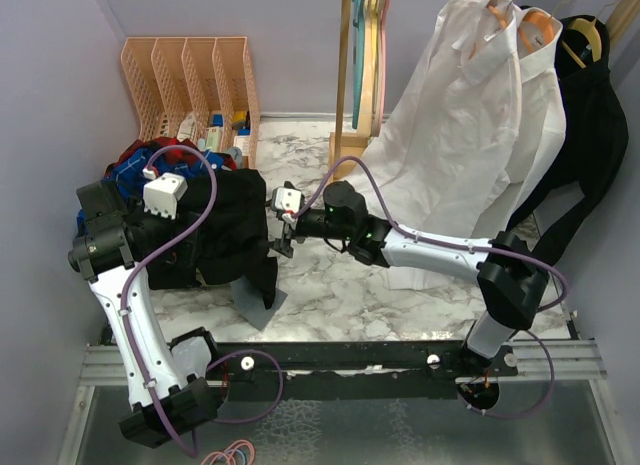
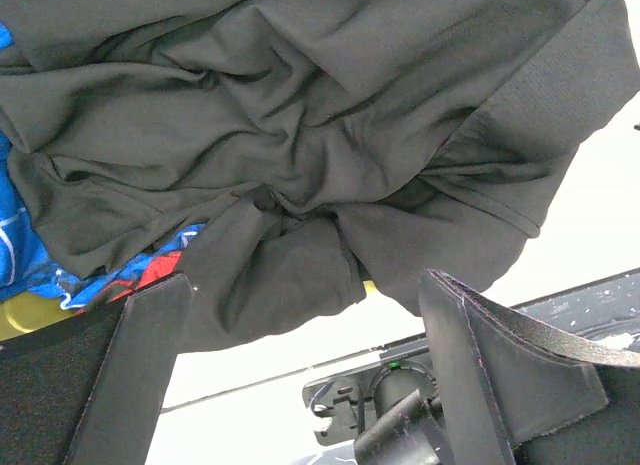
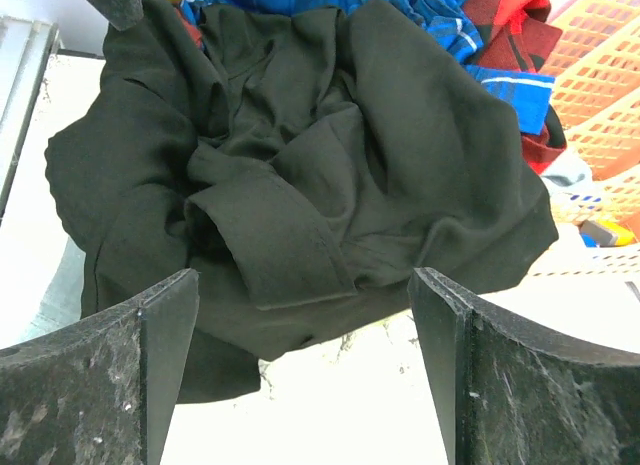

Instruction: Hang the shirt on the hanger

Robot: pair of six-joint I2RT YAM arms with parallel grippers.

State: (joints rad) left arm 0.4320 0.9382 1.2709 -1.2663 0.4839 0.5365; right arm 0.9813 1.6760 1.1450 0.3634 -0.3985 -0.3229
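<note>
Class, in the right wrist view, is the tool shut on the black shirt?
No, the right tool stands open, the shirt crumpled beyond its fingers.

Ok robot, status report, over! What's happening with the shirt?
Left gripper open, close to the shirt. Right gripper open, facing it. Shirt crumpled in a heap, not gripped. Plaid clothes underneath, might snag.

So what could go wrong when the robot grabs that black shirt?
1. The shirt is a crumpled heap. The open right gripper might pinch several folds at once, and then the shirt may not spread out for hanging.
2. The shirt lies on plaid clothes. The gripper could catch those too and drag them along.
3. The right arm seems close to the hanging white shirt and might brush it when lifting.
</note>
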